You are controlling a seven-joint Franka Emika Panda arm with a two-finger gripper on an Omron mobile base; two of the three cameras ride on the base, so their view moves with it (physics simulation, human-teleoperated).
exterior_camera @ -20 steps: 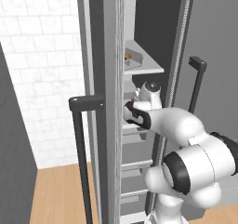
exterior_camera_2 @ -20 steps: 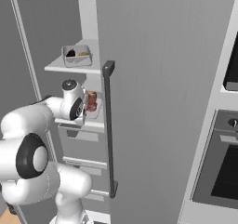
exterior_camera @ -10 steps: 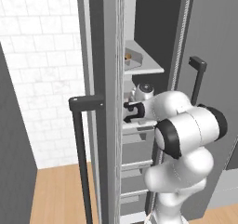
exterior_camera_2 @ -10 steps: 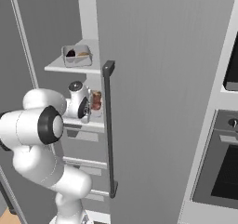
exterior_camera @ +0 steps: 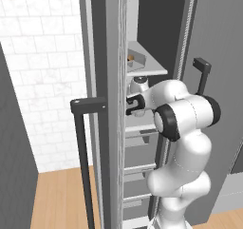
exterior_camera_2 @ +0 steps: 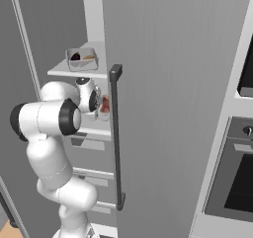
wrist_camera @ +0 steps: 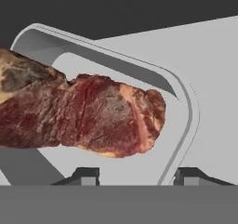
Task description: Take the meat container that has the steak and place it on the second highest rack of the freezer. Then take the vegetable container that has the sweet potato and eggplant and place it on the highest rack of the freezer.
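No writing is seen. The hand point(wrist_camera: 135, 177) (fingers apart) is set astride the meat container's point(wrist_camera: 186, 125) rim, the steak point(wrist_camera: 93, 118) at 11 o'clock, freezer point(exterior_camera_2: 163, 108) door alongside.

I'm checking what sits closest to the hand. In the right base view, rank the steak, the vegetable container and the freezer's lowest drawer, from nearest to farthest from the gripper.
1. The reddish-brown steak, right at the gripper, on the lower pale shelf.
2. The grey vegetable container with dark eggplant and orange sweet potato, on the shelf above.
3. The lowest grey drawer, far below.
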